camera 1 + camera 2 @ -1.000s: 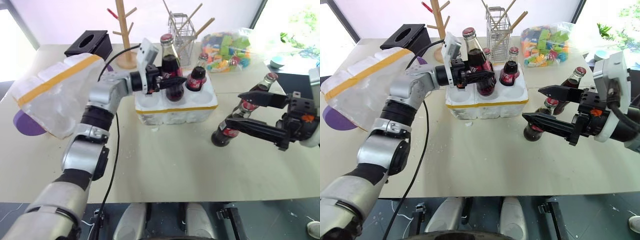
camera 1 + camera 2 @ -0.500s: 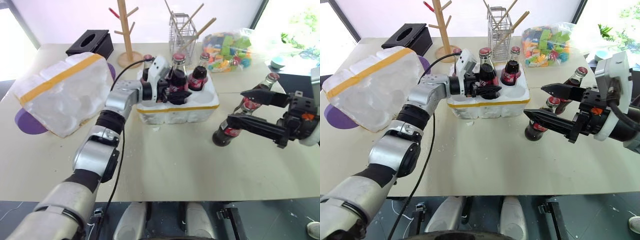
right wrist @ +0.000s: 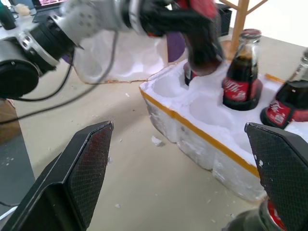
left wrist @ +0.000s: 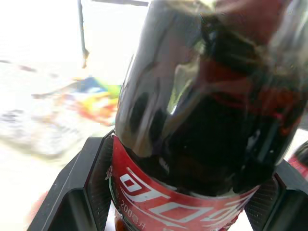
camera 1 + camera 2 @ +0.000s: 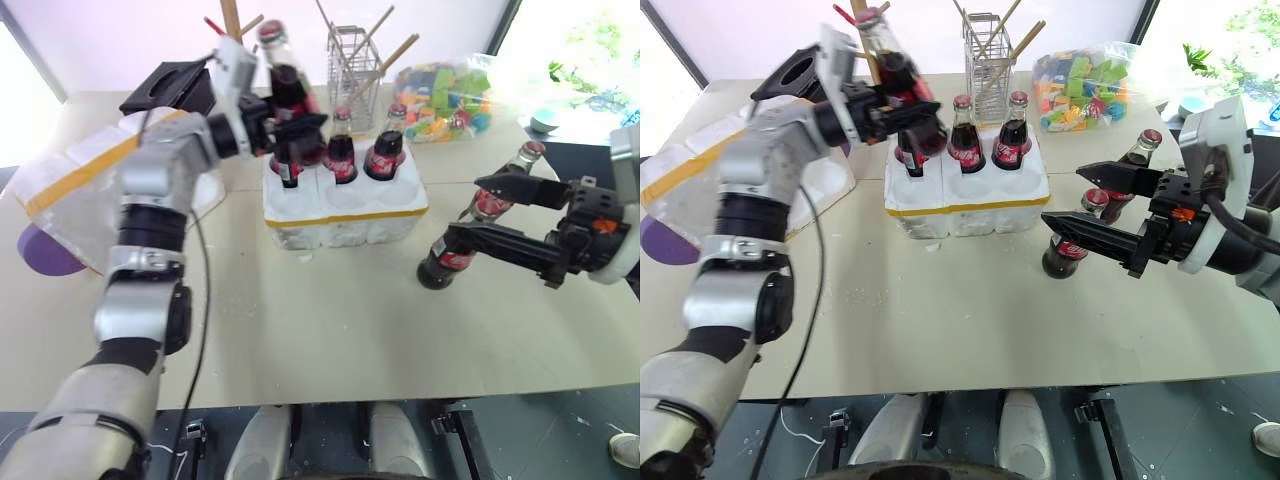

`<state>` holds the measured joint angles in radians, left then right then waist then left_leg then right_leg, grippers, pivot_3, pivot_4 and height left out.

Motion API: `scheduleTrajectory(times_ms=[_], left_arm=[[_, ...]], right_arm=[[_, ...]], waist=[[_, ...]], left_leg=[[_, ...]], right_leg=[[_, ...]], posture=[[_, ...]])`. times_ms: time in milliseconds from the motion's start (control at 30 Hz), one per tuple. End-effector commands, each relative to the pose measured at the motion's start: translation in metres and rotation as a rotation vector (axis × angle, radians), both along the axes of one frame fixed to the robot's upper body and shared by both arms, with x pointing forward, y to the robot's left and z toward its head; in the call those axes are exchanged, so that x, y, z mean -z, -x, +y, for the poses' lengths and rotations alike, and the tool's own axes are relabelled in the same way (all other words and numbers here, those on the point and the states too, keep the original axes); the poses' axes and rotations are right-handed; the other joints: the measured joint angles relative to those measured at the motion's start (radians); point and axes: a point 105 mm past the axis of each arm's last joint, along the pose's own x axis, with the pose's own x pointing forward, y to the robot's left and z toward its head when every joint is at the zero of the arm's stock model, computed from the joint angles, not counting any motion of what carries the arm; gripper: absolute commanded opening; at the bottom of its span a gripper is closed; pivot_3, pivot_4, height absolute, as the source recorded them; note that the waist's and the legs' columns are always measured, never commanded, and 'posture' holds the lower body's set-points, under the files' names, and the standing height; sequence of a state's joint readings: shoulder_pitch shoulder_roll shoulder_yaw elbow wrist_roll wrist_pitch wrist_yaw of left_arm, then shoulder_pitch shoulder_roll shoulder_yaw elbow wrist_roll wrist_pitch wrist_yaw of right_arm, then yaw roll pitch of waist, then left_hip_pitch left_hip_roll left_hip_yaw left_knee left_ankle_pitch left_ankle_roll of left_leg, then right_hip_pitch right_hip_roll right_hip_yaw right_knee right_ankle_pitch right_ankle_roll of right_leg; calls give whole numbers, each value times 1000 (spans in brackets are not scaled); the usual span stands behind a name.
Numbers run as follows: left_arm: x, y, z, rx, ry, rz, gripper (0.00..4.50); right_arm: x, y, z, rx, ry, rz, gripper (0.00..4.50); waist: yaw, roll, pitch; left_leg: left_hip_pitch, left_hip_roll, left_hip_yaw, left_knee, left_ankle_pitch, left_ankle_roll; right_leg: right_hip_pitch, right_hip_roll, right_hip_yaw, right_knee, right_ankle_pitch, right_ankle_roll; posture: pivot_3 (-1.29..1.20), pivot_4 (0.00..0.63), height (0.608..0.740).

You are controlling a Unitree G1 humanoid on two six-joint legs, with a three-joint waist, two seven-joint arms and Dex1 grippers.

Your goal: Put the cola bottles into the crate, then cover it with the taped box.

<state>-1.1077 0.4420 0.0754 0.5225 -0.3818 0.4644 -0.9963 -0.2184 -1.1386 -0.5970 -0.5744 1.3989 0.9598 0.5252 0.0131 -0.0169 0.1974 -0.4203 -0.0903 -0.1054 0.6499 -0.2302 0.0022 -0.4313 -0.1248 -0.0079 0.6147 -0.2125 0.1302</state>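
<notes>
Above crate (image 5: 345,205): bottle (image 5: 283,80) in L gripper (image 5: 290,125), prob.

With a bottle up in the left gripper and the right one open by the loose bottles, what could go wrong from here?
1. The left gripper holds a cola bottle tilted above the crate; lowered that way, it may miss a well or knock the three seated bottles.
2. The open right gripper hangs close to the loose bottles on the table; a sweep there may topple them.
3. The taped box lies near the table's left edge.

Glossy glass cola bottles (image 5: 341,158); rough styrofoam crate (image 5: 345,205).
</notes>
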Motion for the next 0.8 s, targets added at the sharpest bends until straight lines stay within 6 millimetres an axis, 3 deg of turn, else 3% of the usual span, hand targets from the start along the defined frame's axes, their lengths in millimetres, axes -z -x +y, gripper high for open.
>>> scheduleTrajectory(times_ms=[33,133,533,800], left_arm=[[-9,6,10,-16,39,-10,2833],[5,10,14,-20,0,4,2833],[12,26,5,68,-43,37,2833],[25,33,13,95,-153,48,2833]], right_arm=[[-6,1,2,-17,-23,-35,4500],[-7,-2,0,-9,-31,-37,4500],[-7,-5,-2,7,-34,-41,4500],[-1,-3,-3,12,-27,-28,4500]], waist=[[6,0,0],[1,-1,1],[0,-1,0],[0,-1,0]], left_leg=[[0,0,0,0,0,0],[0,0,-1,2,0,0],[0,0,-1,2,0,-1],[0,1,-1,2,0,-1]], right_leg=[[1,0,0,0,0,0],[1,0,0,0,1,0],[1,1,1,0,1,0],[1,1,1,0,2,-1]], posture=[[0,150,740],[0,150,740],[0,150,740],[0,150,740]])
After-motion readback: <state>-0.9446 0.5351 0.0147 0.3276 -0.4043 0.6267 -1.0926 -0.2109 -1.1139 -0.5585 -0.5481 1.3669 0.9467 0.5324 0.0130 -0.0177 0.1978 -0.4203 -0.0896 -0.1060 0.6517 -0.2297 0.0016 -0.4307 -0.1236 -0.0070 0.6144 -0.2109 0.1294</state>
